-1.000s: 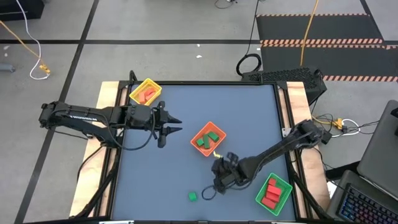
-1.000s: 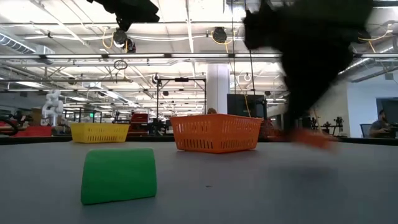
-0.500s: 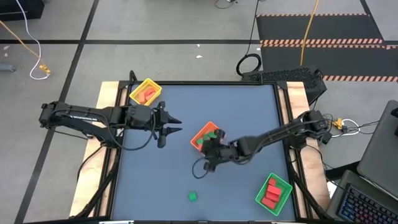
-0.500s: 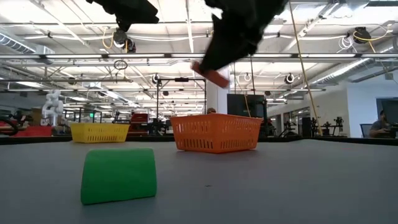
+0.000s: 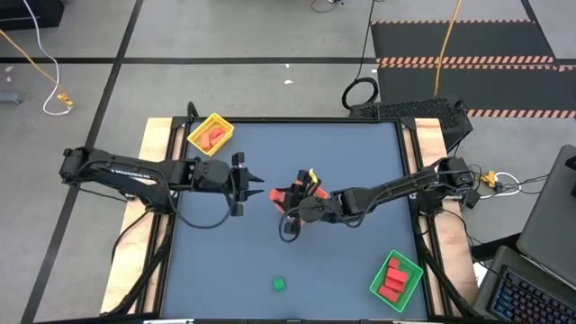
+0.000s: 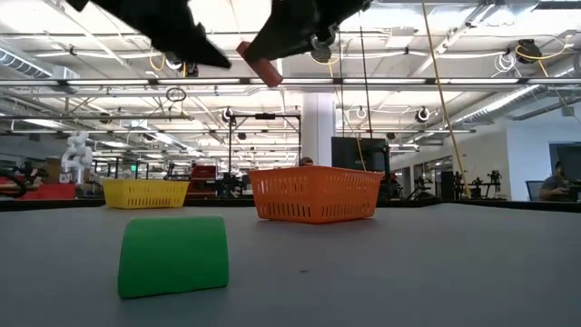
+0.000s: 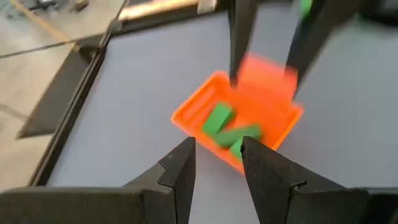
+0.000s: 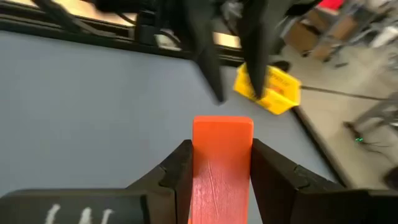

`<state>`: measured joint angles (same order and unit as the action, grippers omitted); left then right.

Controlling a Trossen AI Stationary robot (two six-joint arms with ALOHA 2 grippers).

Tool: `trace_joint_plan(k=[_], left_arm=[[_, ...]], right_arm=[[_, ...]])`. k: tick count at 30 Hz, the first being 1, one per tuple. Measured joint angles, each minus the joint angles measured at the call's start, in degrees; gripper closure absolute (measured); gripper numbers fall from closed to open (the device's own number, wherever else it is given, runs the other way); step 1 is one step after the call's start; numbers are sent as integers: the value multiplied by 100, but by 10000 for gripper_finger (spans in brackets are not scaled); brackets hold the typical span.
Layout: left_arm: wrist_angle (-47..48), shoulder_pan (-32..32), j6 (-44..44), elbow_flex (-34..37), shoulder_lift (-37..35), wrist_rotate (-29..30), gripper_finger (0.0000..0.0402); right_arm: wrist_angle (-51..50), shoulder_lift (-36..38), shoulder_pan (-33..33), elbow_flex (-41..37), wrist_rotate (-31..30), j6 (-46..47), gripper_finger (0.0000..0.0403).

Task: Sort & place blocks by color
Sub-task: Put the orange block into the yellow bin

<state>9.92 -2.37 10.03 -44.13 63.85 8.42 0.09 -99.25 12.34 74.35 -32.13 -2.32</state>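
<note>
My right gripper (image 5: 286,200) hangs above the orange tray (image 5: 309,183), shut on a red brick block (image 8: 222,163), seen also in the low view (image 6: 259,64). My left gripper (image 5: 257,192) is open and faces it from the table's left, a short gap away; in its own wrist view its fingers (image 7: 214,169) frame the orange tray (image 7: 205,102), which holds green blocks (image 7: 217,118). One green block (image 5: 279,284) lies flat on the table near the near edge (image 6: 172,255). My right gripper pinches the red block between its two fingers on its long sides (image 8: 199,168). The block's free end (image 8: 222,124) sticks out past the fingertips. The fingers come roughly level from the table's right. The block is lifted clear, tilted, high above the table.
A yellow tray (image 5: 211,133) with red blocks sits at the far left corner. A green tray (image 5: 394,280) holding red blocks sits at the near right corner. Bare table lies between the lone green block and both trays.
My right gripper, holding the red block, has risen from low over the table's near middle and swung toward the far and left, ending over the orange tray close to my left gripper. My left gripper has moved slightly down.
</note>
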Motion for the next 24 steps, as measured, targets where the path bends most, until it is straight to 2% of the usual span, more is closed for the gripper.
trace_joint_plan(k=[3, 10, 18, 24], left_arm=[[-47, 0, 230, 145, 104, 259, 270], [-293, 4, 466, 165, 283, 278, 270], [-925, -7, 599, 173, 706, -208, 270], [-1524, -24, 592, 169, 885, -495, 254]], right_arm=[[45, -2, -2, -22, -120, -147, 285], [1029, -2, -53, -361, -82, -707, 285], [2364, 1, -71, -644, -64, -1636, 285], [2873, 1, -55, -883, -64, -1798, 285]])
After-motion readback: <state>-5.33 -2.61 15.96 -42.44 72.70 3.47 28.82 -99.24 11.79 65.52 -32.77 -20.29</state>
